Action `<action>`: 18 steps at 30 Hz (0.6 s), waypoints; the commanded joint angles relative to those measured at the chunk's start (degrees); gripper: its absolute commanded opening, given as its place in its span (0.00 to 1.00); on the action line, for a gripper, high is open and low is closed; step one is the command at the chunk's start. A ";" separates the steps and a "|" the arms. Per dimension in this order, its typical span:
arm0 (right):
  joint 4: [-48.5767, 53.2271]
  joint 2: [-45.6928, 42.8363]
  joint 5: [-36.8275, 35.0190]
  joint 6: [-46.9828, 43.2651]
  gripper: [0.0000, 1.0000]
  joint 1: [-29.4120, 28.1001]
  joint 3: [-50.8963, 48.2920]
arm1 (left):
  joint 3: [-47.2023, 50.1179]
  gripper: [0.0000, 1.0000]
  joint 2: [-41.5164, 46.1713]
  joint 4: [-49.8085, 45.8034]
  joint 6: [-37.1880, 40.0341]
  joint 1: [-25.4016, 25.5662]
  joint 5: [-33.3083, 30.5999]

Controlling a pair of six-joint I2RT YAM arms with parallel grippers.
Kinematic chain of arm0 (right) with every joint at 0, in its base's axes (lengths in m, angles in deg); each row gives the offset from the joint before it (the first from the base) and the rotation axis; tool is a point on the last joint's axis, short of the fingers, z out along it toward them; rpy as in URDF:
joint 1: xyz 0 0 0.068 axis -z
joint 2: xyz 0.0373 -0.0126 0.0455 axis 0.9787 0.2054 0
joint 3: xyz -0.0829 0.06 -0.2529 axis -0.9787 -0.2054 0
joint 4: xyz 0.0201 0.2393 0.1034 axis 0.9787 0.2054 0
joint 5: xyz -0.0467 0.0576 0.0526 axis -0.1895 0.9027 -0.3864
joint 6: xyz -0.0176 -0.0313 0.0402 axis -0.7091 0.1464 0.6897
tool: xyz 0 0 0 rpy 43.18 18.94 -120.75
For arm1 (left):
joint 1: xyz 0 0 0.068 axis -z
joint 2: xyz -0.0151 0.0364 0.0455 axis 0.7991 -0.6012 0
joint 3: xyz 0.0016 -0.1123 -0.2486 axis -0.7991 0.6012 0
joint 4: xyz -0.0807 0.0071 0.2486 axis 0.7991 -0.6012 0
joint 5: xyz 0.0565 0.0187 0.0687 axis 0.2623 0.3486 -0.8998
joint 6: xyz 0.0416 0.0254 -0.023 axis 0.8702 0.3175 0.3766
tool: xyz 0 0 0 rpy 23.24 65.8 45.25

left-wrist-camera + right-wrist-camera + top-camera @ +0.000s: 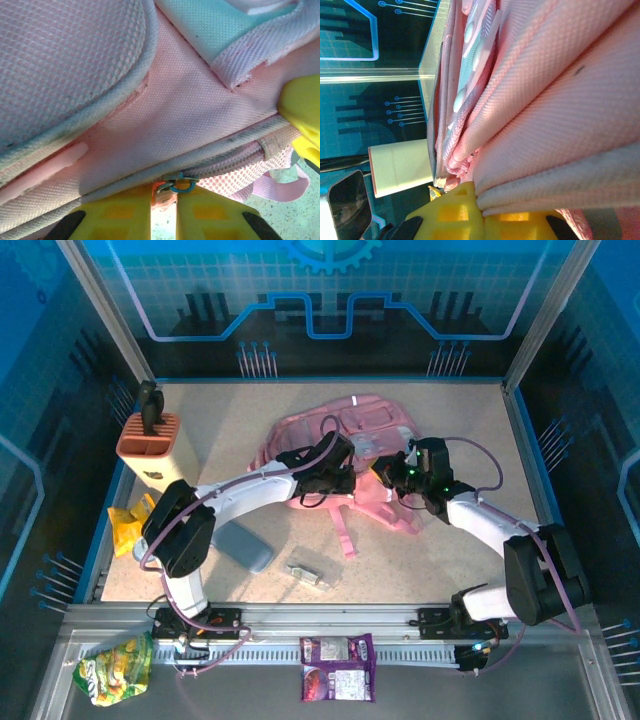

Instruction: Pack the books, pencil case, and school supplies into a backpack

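The pink backpack (352, 435) lies at the table's middle back, with its straps trailing toward me. At its near edge, my left gripper (337, 476) is part open around the zipper pull (167, 192), an orange tab hanging from a blue ring (183, 185) on the zip. My right gripper (396, 476) is shut on a folded fabric edge of the backpack (555, 125), with pale piping pinched between its yellow fingers (455, 210). The grey-blue pencil case (243, 545) and the small clear, silvery supply item (308, 573) lie on the table in front. The books are hidden.
A beige, orange-topped block (150, 445) stands at the back left, with a yellow snack bag (128, 523) below it. A green snack bag (115, 668) and purple packets (338, 667) lie on the front rail. Glass walls enclose the table.
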 commanded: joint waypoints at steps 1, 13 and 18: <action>-2.81 -3.01 1.24 -1.67 0.00 1.47 0.58 | 0.98 0.14 0.75 -2.30 2.30 -3.36 -6.24; -2.84 -2.76 1.81 -1.69 0.00 1.43 1.75 | 0.07 0.09 4.57 -7.49 7.14 -3.35 -7.98; -2.85 -2.53 1.60 -1.76 0.00 1.13 2.46 | -0.20 0.24 4.49 -7.37 7.00 -2.97 -2.10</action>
